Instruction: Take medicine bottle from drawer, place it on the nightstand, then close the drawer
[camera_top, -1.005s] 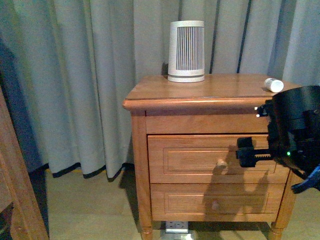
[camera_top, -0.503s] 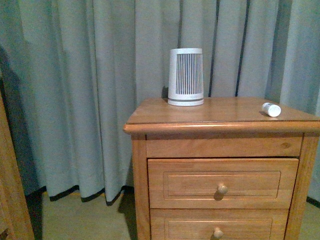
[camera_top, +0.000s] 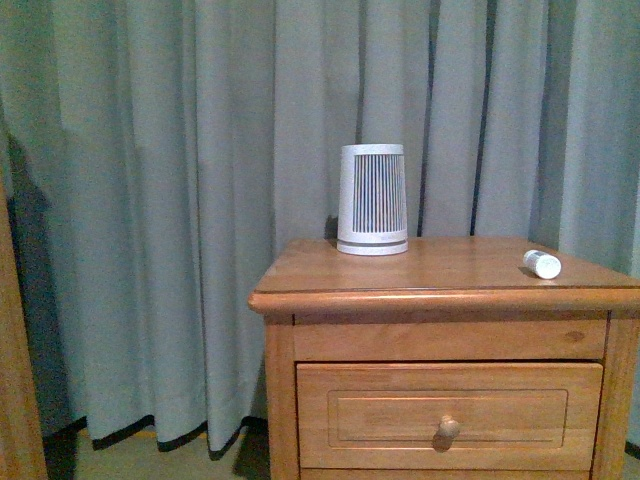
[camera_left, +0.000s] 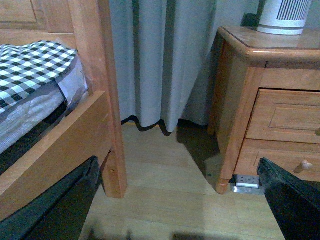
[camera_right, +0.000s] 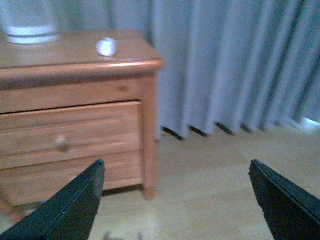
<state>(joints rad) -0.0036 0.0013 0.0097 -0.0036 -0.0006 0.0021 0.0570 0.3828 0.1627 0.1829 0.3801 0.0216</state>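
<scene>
Bottle: on its side atop the nightstand, near its right edge.
Drawer: closed.
My left claw, right claw: both spread apart, empty.

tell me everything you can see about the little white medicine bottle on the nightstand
The small white cylindrical plastic medicine bottle lies on its side on the top of the orange-brown wooden nightstand, near its right edge, with one round end turned towards the front camera. Any label is too small to read. Only the wood touches it. Nothing grips it, and the white slatted cylinder stands well apart.
</scene>
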